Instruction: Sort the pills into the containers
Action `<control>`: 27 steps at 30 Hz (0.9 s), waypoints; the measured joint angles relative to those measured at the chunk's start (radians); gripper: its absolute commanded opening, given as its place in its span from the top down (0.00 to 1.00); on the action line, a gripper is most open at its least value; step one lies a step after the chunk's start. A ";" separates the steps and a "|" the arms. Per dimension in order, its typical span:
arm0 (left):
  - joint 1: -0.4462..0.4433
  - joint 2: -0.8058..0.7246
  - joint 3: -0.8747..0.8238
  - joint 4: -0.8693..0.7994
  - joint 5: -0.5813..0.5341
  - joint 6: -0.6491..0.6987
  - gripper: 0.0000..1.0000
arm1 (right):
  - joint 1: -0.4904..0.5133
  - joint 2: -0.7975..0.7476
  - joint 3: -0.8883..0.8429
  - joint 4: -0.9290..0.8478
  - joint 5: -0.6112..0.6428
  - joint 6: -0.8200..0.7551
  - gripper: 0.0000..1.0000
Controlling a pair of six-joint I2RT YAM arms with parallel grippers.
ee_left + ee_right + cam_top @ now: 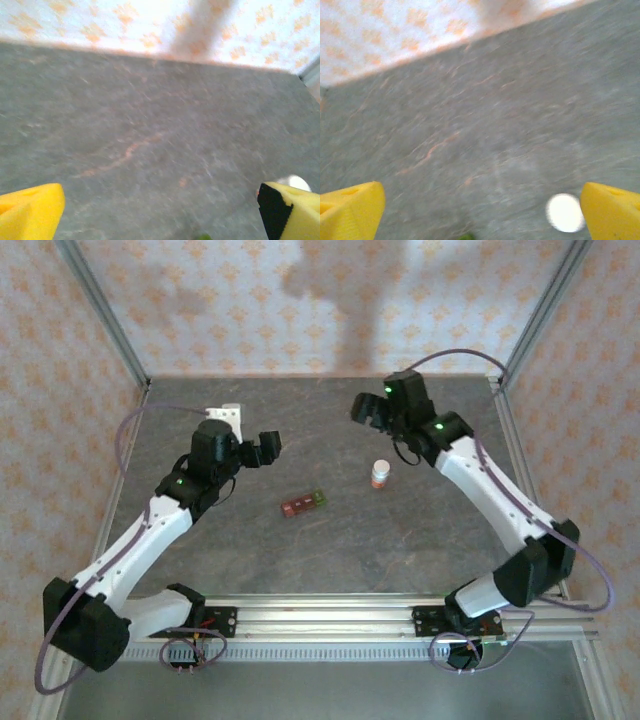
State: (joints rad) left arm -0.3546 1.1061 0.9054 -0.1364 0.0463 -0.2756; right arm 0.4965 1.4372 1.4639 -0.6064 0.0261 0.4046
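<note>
Left arm (150, 530): white links rising from the near-left base, elbow bent, black wrist angled inward; left gripper (266, 447) held aloft, its yellow fingers (30, 212) spread wide with nothing between them. Right arm (490, 495): mirrored pose from the near-right base, reaching farther forward and inward; right gripper (366, 410) likewise aloft, jaws wide apart and empty, fingertips (610, 210) at opposite edges of its wrist view.

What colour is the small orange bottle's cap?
White: the round plastic cap shows best in the top external view.
</note>
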 measured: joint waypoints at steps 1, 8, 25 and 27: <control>0.004 -0.021 -0.031 0.034 -0.027 0.017 0.00 | -0.014 -0.032 -0.031 0.005 0.036 -0.003 0.00; 0.088 -0.142 -0.298 0.324 -0.205 0.168 0.00 | -0.151 -0.272 -0.386 0.150 0.291 -0.014 0.00; 0.167 0.093 -0.532 0.657 -0.344 0.360 0.00 | -0.341 -0.280 -0.822 0.604 0.426 -0.169 0.00; 0.169 0.138 -0.542 0.696 -0.336 0.364 0.00 | -0.341 -0.266 -0.886 0.684 0.420 -0.201 0.00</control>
State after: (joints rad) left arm -0.1856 1.2442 0.3634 0.5594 -0.2897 0.0887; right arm 0.1551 1.1713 0.5781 0.0780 0.4458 0.2031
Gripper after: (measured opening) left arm 0.990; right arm 0.996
